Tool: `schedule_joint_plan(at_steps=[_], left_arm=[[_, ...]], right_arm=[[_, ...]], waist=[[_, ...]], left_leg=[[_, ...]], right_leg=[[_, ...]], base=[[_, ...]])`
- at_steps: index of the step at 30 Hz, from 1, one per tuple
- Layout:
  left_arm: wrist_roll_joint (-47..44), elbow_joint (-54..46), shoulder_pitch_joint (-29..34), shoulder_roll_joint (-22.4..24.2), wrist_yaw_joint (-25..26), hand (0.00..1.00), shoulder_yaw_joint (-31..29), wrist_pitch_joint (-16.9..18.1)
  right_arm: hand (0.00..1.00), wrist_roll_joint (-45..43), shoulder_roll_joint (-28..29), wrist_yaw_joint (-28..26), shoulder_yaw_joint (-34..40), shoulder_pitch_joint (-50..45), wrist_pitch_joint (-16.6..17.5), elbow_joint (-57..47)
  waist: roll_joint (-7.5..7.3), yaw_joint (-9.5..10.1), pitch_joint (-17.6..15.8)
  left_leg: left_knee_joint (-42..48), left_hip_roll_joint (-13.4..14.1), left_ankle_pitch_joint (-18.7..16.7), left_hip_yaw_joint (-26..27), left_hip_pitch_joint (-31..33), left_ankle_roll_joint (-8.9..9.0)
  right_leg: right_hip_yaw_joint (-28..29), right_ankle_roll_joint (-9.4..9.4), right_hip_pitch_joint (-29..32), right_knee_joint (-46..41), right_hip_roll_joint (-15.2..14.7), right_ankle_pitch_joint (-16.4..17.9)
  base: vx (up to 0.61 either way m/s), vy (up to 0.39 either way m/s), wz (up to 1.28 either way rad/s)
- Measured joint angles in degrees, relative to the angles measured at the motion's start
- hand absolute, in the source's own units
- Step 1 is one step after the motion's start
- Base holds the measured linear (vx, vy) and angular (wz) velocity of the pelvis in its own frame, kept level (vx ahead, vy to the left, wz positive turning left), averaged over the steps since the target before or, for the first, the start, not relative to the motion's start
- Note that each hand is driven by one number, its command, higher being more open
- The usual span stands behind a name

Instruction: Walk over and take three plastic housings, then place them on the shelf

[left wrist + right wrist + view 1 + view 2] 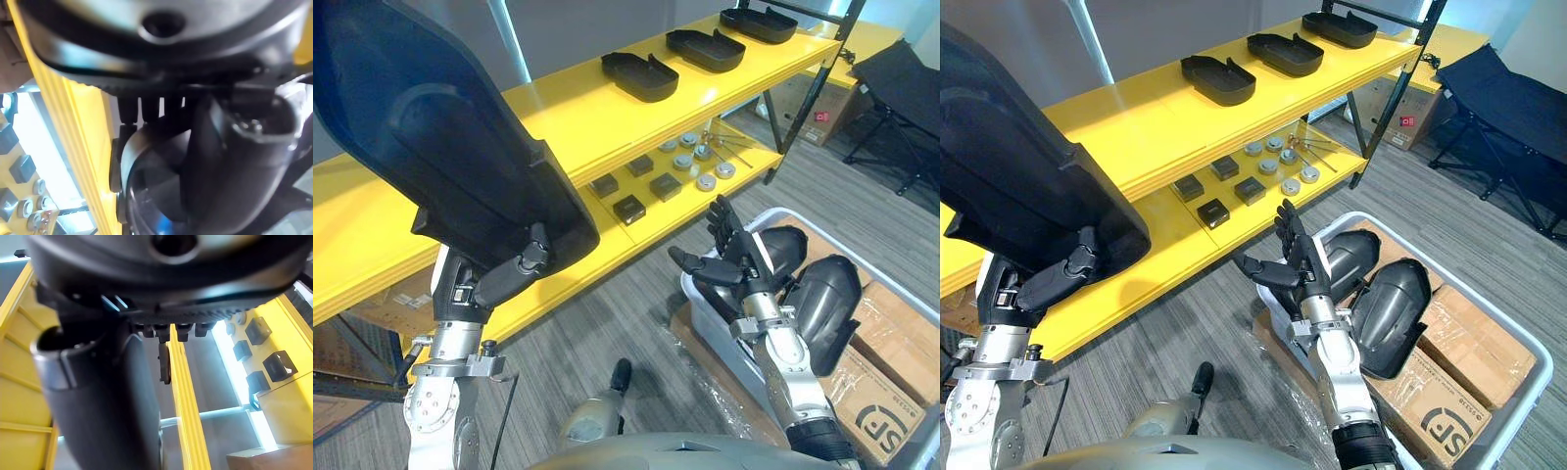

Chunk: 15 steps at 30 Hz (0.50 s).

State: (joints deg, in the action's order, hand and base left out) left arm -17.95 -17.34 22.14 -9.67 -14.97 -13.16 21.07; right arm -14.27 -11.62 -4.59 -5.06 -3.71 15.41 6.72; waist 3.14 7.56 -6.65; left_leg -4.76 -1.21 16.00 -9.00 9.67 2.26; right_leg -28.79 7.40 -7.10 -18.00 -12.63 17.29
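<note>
Left hand (pixel 505 277), at 8 o'clock, has its dark fingers curled round the lower edge of the held housing (pixel 440 137). That housing is a large black plastic shell, matte, with a curved hollowed face and a ridged rim. It stands raised and tilted at 10 o'clock, in front of the shelf (pixel 558 108). In the left wrist view the thumb and fingers lie against a smooth, dark, rounded wall of the same part.

Right hand (pixel 731 257), at 4 o'clock, is fully open, with fingers straight and spread and the thumb out to the side. It grips nothing. It hovers at the near-left end of the bin (pixel 710 318), just beside the bin housings (pixel 822 304). These are two glossy, dark, domed shells lying in the pale plastic bin on top of cardboard boxes (pixel 891 401).

The shelf is glossy yellow board on a dark metal frame and runs from 9 o'clock up to 1 o'clock. Three shelf housings (pixel 639 76) sit in a row on its top board between 12 and 1 o'clock. They are black and tray-like, lie flat, and are spaced apart.

On the lower tier (pixel 597 259), near centre, lie small black square blocks (pixel 628 208) and round grey metal discs (pixel 705 182).

Grey ribbed carpet (pixel 607 313) covers the floor. A dark fabric folding cot (pixel 901 69) stands at 2 o'clock.
</note>
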Motion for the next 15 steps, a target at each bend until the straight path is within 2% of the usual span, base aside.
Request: schedule_joint_plan(at_steps=[6,10,11,12,13,14,15], left_arm=[[-0.1,0.0,0.4,0.1,0.6,0.0,0.0,0.0],[0.0,0.0,0.3,0.3,0.5,0.0,-0.2,-0.2],[0.0,0.0,0.3,0.3,0.5,0.0,-0.6,-0.2],[0.0,0.0,0.2,0.6,0.5,0.0,-0.8,-0.2],[0.0,0.1,-0.1,1.5,0.8,0.0,-1.0,-0.4],[0.0,0.1,-0.3,1.4,1.2,0.0,-1.4,-0.4],[0.1,0.1,-0.4,1.3,1.6,0.0,-1.6,-0.4]], right_arm=[[1.0,-0.1,0.3,-0.2,0.1,0.0,0.0,-1.7],[1.0,0.5,2.1,-0.1,0.4,-0.1,0.0,-2.5],[1.0,0.6,2.7,0.0,0.6,-0.1,0.0,-2.6],[1.0,0.6,2.7,0.0,0.7,-0.1,0.0,-2.7],[1.0,0.9,2.5,0.0,1.0,-0.2,0.0,-2.8],[1.0,1.3,2.6,0.1,1.1,-0.3,0.1,-2.8],[1.0,1.8,2.7,0.1,1.2,-0.3,0.1,-2.8]], waist=[[-0.63,0.05,-2.4],[-2.8,0.12,-3.7],[-3.57,0.19,-4.2],[-3.45,0.0,-4.1],[-2.43,-0.04,-3.9],[-2.22,-0.17,-3.7],[-2.35,-0.26,-3.8]], left_leg=[[3.0,-0.7,-1.3,1.3,1.2,-0.64],[8.5,-3.4,-5.0,3.6,2.1,-1.92],[11.1,-4.3,-7.0,5.1,2.4,-2.65],[12.4,-4.4,-8.0,5.3,2.9,-2.85],[13.6,-4.1,-8.8,4.7,3.5,-3.29],[13.2,-4.0,-9.1,4.4,3.3,-3.71],[12.6,-4.1,-9.4,4.3,2.7,-3.91]], right_leg=[[0.3,-0.24,-0.1,-0.1,-0.8,0.1],[-1.2,-0.52,-2.9,0.3,-3.8,0.5],[-1.7,-1.23,-4.1,-0.2,-4.6,0.7],[-1.4,-1.75,-4.0,-2.3,-4.9,0.0],[1.1,-5.35,0.3,-10.4,-6.0,-2.6],[4.2,-7.87,4.7,-18.2,-7.0,-6.5],[5.8,-7.7,6.6,-21.4,-7.4,-8.9]], base=[[-0.04,0.004,-0.01],[0.04,0.051,0.18],[0.09,0.082,0.21],[0.13,0.125,0.23],[0.11,0.113,0.29],[0.14,0.16,0.31],[0.11,0.107,0.26]])
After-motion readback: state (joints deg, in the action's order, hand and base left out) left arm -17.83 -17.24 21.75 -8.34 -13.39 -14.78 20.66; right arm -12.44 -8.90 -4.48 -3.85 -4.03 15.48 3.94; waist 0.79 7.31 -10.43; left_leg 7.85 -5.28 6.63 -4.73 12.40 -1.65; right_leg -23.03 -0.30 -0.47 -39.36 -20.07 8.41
